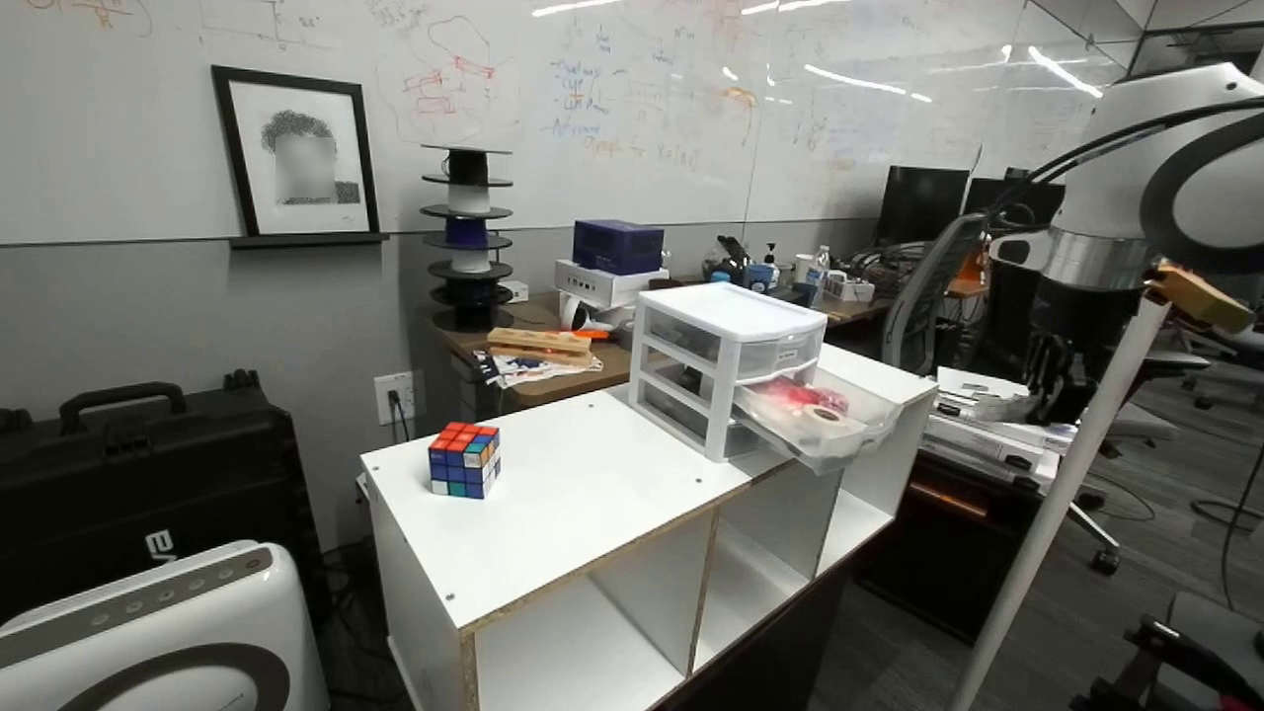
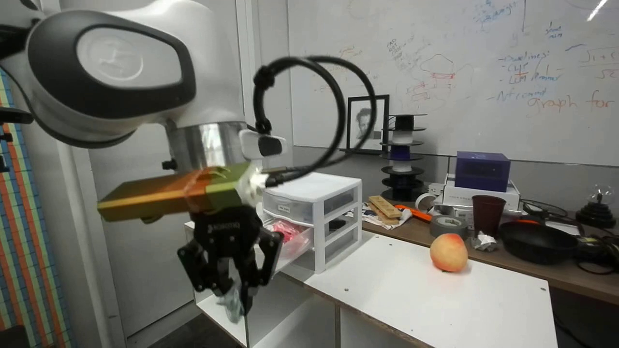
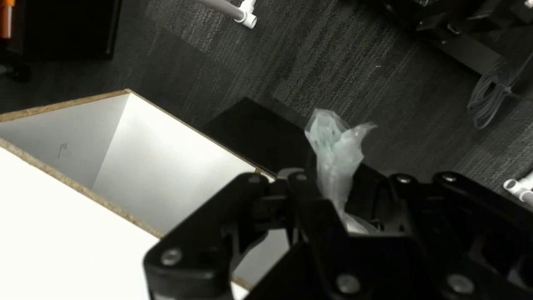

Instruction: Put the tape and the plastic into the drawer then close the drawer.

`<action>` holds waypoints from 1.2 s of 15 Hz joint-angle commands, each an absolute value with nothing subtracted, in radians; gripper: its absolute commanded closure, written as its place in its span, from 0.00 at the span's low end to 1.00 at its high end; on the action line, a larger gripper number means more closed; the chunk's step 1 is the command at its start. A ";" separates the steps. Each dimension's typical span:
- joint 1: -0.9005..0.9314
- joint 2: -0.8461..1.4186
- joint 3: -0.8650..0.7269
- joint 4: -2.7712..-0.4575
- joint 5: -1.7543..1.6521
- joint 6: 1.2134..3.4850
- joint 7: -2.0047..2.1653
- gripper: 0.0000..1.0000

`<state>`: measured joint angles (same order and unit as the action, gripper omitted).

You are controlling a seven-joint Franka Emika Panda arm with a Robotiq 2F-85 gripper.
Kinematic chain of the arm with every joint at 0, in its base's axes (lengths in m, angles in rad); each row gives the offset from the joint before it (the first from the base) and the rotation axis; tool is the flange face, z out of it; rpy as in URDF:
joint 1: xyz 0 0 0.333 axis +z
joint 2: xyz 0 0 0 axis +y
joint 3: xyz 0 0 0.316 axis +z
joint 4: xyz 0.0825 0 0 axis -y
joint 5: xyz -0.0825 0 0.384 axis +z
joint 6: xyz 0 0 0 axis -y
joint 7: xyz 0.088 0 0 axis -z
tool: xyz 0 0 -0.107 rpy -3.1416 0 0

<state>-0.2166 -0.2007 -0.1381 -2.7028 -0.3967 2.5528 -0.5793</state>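
A small white unit (image 1: 731, 306) has a translucent drawer (image 1: 844, 452) pulled out beneath its top drawer. The tape (image 1: 825, 415), a white roll, lies in that drawer beside crumpled red wrapping (image 1: 798, 393); in an exterior view (image 2: 286, 232) only the red wrapping shows there. My gripper (image 2: 233, 292) is off the drawer's front side, apart from it, fingers pointing down. It is shut on the plastic (image 3: 335, 154), a pale greenish, see-through crumpled piece that hangs below the fingertips. The wrist view does not show the drawer.
The unit stands on a white shelf (image 1: 583, 494) with several cubbies below. A Rubik's cube (image 1: 464, 460) in an exterior view and a peach (image 2: 449, 252) in an exterior view sit on its top. A white pole (image 1: 1066, 494) rises near the arm. Dark floor (image 3: 354, 83) lies beneath the gripper.
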 commanded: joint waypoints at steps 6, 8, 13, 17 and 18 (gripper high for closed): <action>-0.070 -0.283 -0.010 -2.546 -0.394 2.424 -0.328 0.92; -0.063 -0.211 -0.011 -2.495 -0.403 2.436 -0.314 0.92; -0.057 -0.027 -0.026 -2.384 -0.386 2.477 -0.326 0.93; -0.062 0.103 -0.034 -2.318 -0.345 2.554 -0.339 0.93; -0.063 0.132 -0.034 -2.304 -0.332 2.572 -0.343 0.93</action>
<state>-0.0674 0.0420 -0.0272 -2.3761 -0.3707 2.5262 -0.3288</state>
